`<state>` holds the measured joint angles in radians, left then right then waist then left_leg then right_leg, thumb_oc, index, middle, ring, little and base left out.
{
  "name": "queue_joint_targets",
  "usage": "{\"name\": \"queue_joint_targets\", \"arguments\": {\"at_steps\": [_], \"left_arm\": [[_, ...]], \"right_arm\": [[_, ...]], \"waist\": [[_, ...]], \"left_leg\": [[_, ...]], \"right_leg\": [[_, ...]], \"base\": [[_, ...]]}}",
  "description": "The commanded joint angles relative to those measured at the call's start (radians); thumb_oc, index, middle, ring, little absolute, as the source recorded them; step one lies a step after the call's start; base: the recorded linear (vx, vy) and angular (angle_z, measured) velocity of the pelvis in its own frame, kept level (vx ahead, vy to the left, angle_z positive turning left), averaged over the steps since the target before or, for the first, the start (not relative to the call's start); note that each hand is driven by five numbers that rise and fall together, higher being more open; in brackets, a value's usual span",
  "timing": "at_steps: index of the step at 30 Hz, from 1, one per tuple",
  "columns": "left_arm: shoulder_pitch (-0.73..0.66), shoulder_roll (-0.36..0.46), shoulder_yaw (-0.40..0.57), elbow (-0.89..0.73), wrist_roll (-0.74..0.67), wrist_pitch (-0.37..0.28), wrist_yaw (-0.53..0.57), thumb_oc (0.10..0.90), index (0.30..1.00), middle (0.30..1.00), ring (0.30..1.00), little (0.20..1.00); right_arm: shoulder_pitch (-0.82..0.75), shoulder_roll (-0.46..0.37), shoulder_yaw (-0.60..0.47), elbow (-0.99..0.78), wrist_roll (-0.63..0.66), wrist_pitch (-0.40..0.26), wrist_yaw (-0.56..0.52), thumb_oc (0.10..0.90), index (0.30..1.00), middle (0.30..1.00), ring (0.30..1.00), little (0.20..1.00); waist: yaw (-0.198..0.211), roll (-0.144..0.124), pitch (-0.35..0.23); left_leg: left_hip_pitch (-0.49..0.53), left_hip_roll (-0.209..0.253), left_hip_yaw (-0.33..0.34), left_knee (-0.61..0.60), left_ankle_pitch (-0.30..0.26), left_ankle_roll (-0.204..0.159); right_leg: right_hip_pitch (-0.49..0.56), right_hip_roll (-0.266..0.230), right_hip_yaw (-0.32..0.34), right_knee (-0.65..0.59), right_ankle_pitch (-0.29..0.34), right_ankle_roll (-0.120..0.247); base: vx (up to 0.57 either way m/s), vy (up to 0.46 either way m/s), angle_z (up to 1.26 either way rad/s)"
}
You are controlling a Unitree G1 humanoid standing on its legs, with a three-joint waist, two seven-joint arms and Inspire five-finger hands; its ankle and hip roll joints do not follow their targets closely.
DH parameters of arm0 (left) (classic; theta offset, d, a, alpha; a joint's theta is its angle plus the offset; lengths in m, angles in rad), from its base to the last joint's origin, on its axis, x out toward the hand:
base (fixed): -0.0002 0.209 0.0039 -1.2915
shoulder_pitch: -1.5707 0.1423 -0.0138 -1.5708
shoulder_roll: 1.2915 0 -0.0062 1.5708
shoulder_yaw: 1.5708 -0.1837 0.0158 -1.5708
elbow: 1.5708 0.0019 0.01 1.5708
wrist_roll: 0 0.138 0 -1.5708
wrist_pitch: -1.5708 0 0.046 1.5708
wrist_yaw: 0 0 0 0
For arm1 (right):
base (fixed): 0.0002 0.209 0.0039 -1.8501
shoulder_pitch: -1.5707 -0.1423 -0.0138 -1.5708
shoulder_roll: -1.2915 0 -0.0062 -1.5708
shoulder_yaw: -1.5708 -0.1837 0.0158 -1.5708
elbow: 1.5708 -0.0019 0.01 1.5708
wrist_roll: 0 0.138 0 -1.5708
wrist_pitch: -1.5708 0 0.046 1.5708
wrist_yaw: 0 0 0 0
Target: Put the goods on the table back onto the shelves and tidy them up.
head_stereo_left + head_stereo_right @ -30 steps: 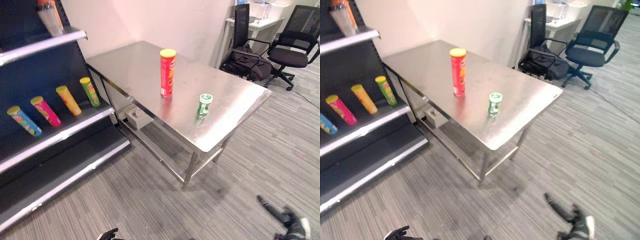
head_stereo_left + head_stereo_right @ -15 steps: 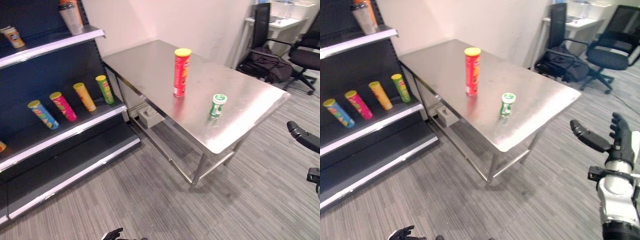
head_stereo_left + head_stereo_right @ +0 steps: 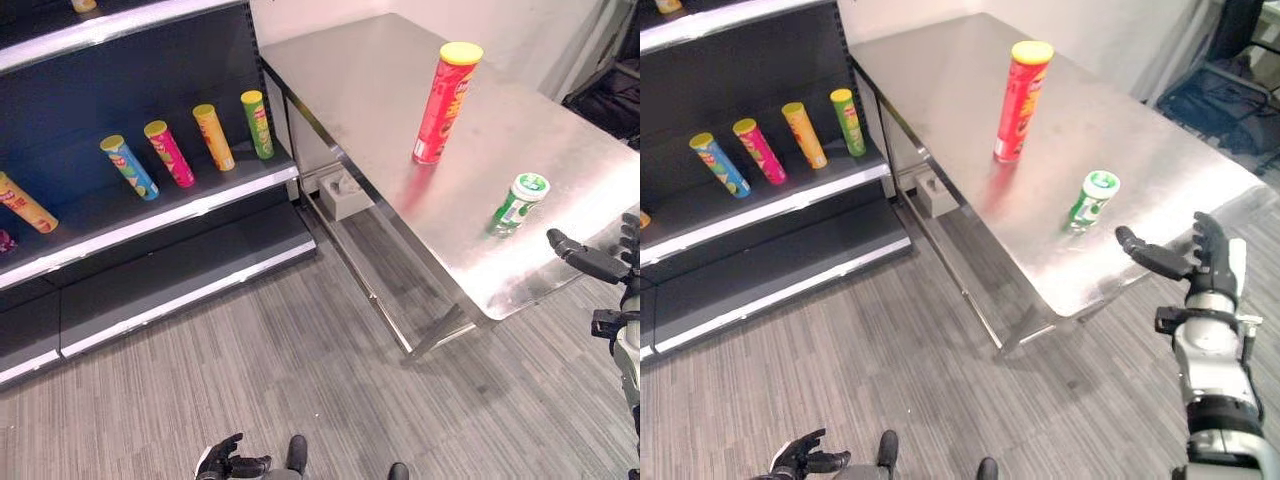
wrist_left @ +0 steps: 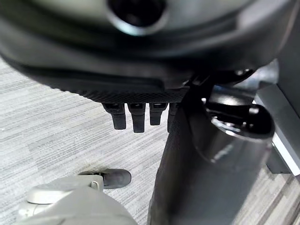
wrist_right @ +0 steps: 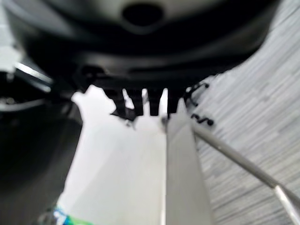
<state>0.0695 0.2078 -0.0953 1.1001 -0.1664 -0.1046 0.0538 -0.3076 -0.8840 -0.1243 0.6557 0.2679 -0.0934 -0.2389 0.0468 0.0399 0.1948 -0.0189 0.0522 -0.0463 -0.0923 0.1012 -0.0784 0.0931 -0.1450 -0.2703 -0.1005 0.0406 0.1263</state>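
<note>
**Two goods on steel worktop, five tubes on the shelf**

A tall red tube w/ yellow lid (image 3: 1018,100) stands upright near the middle of the steel worktop (image 3: 940,70). A short green container w/ white-and-green cap (image 3: 1092,199), also upright, stands nearer the worktop's front corner, well apart from the red tube. Both are capped; contents can't be told.

The right robot hand (image 3: 1200,262) hangs just off that corner, near the green container but not touching it, fingers straight, thumb spread wide, holding nothing. The left robot hand (image 3: 802,460) hangs low above the grey carpet floor (image 3: 300,380), fingers relaxed and apart, also holding nothing.

On the dark shelving unit (image 3: 150,215) to the left, tubes stand upright in a row on the middle shelf: green tube (image 3: 257,123), yellow-orange tube (image 3: 214,136), pink tube (image 3: 168,152), blue tube (image 3: 129,166), w/ another orange tube (image 3: 22,202) farther left. All are lidded, spaced apart, not touching. A small pale box (image 3: 343,191) sits on the floor under the worktop, beside the shelving unit.
</note>
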Motion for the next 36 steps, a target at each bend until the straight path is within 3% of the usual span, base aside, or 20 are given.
{"name": "queue_joint_targets", "arguments": {"at_steps": [1, 12, 20, 28, 32, 34, 36], "left_arm": [[0.016, 0.076, -0.055, 0.073, 0.016, 0.007, 0.006, 0.800, 0.900, 0.900, 0.900, 0.900], [0.021, 0.091, -0.056, 0.046, -0.005, 0.005, 0.016, 0.800, 0.900, 0.900, 0.900, 0.900], [0.031, 0.095, -0.022, 0.033, -0.003, 0.009, 0.025, 0.800, 0.900, 0.900, 0.900, 0.900], [0.037, 0.093, 0.009, 0.031, 0.005, 0.015, 0.030, 0.800, 0.900, 0.900, 0.900, 0.900], [0.037, 0.097, 0.012, 0.022, 0.006, 0.014, 0.028, 0.800, 0.900, 0.900, 0.900, 0.900], [0.039, 0.098, 0.002, 0.013, 0.007, 0.014, 0.018, 0.800, 0.900, 0.900, 0.900, 0.900], [0.041, 0.098, -0.002, 0.010, 0.006, 0.013, 0.016, 0.800, 0.900, 0.900, 0.900, 0.900]], "right_arm": [[-0.154, -0.156, 0.029, -0.029, -0.039, -0.071, -0.018, 0.800, 0.900, 0.900, 0.900, 0.900], [-0.269, -0.176, 0.147, 0.030, -0.093, -0.049, -0.021, 0.800, 0.900, 0.900, 0.900, 0.900], [-0.171, -0.244, 0.034, -0.140, -0.185, -0.051, -0.069, 0.800, 0.900, 0.900, 0.900, 0.900], [-0.032, -0.229, -0.121, -0.290, -0.167, -0.061, -0.081, 0.800, 0.900, 0.900, 0.900, 0.900], [-0.030, -0.231, -0.116, -0.315, -0.155, -0.067, -0.057, 0.800, 0.900, 0.900, 0.900, 0.900], [-0.075, -0.238, -0.029, -0.283, -0.153, -0.056, -0.010, 0.800, 0.900, 0.900, 0.900, 0.900], [-0.080, -0.225, -0.020, -0.277, -0.129, -0.062, -0.003, 0.800, 0.900, 0.900, 0.900, 0.900]], "waist": [[0.036, -0.061, -0.044], [0.062, -0.074, -0.025], [0.056, -0.093, -0.026], [0.040, -0.119, -0.031], [0.038, -0.122, -0.036], [0.042, -0.125, -0.039], [0.043, -0.124, -0.039]], "left_leg": [[0.056, 0.016, 0.025, 0.005, -0.106, -0.036], [0.022, 0.013, 0.001, 0.005, -0.094, -0.035], [0.020, 0.010, -0.020, 0.005, -0.102, -0.030], [0.039, 0.014, 0.003, 0.005, -0.121, -0.024], [0.050, 0.017, 0.011, 0.005, -0.126, -0.025], [0.058, 0.019, 0.013, 0.005, -0.128, -0.025], [0.059, 0.020, 0.012, 0.005, -0.127, -0.026]], "right_leg": [[-0.013, -0.042, 0.017, 0.013, 0.011, 0.068], [-0.033, -0.043, 0.001, 0.013, 0.013, 0.070], [-0.025, -0.043, -0.009, 0.013, 0.004, 0.071], [-0.028, -0.042, 0.020, 0.013, 0.005, 0.074], [-0.022, -0.042, 0.023, 0.013, 0.004, 0.074], [-0.017, -0.041, 0.022, 0.013, 0.004, 0.073], [-0.015, -0.041, 0.020, 0.013, 0.002, 0.072]], "base": [[0.01, -0.002, 0.08], [0.00, -0.002, 0.04], [0.03, 0.004, 0.03], [0.00, 0.003, 0.01], [0.00, 0.000, 0.00], [0.00, -0.007, -0.06], [0.00, -0.006, -0.02]]}}
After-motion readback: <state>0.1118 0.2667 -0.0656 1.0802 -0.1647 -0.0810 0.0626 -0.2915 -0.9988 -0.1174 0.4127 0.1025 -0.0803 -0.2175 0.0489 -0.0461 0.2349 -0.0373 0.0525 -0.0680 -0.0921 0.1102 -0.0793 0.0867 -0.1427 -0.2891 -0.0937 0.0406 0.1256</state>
